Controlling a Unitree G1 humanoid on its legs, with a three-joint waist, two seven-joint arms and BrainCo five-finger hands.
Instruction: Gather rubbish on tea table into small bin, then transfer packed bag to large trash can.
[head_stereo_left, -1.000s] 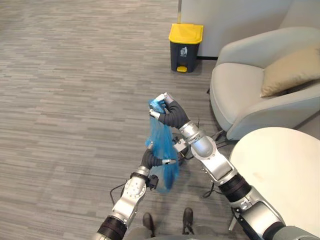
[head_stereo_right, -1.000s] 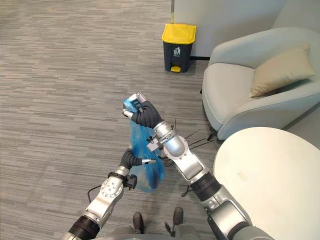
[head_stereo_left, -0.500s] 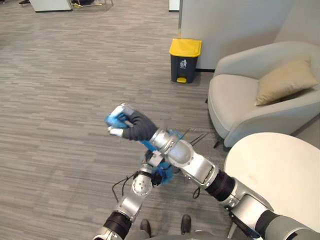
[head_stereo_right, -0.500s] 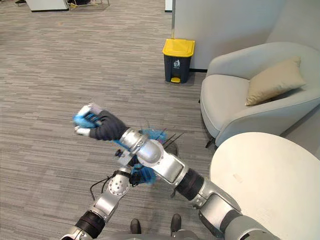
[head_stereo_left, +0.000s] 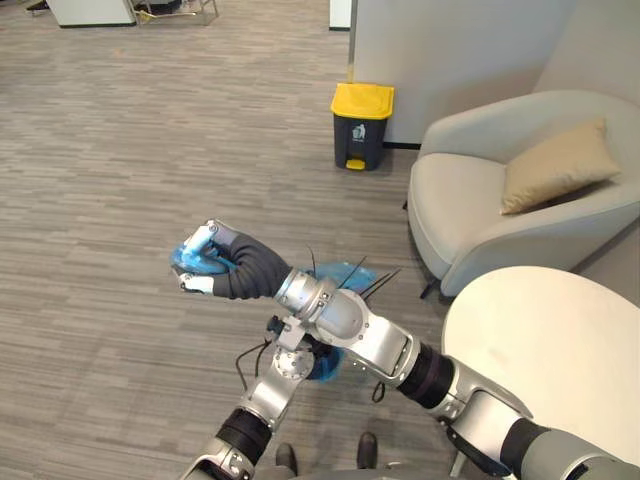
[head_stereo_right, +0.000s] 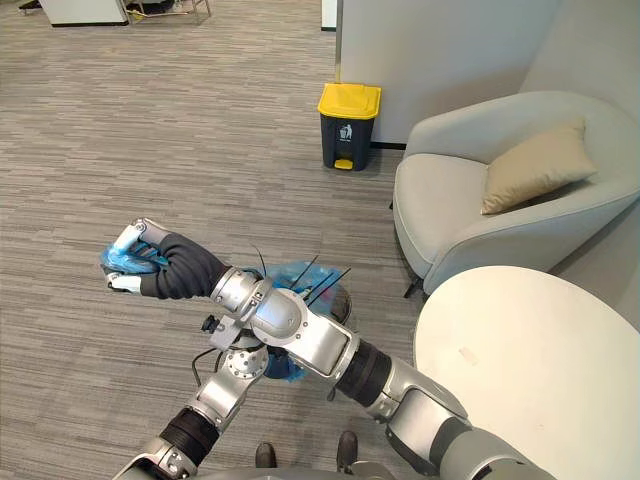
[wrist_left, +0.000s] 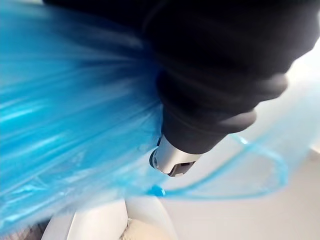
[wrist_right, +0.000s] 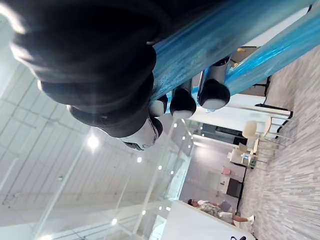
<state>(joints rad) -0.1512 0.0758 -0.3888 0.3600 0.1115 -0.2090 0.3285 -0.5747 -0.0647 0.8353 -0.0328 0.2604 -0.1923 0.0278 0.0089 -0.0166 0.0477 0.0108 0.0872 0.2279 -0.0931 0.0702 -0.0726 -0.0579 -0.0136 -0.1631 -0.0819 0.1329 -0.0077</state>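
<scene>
Moved since 1 second ago: right hand (head_stereo_left: 225, 265), swung from straight ahead out toward the robot's left, carrying the neck of the blue bag (head_stereo_left: 342, 273) with it.

Item 1, right hand: fingers curled tight round the bunched blue plastic, as its wrist view confirms.

Item 2, left hand (wrist_left: 172, 159): low, tucked under the right forearm, with bag film stretched right across it; whether it grips the film cannot be told.

Item 3, blue bag: neck in the right hand, body trailing back under that arm toward the left hand, clear of the floor as far as can be seen.

Item 4, tea table (head_stereo_left: 545, 350): beside the right upper arm, its visible top bare.

Item 5, large trash can (head_stereo_left: 362, 128): yellow lid closed, well apart from both hands, ahead.

Status: gathering and bagging look finished. Left to do: carry the bag over, open the lid, drop it in.
</scene>
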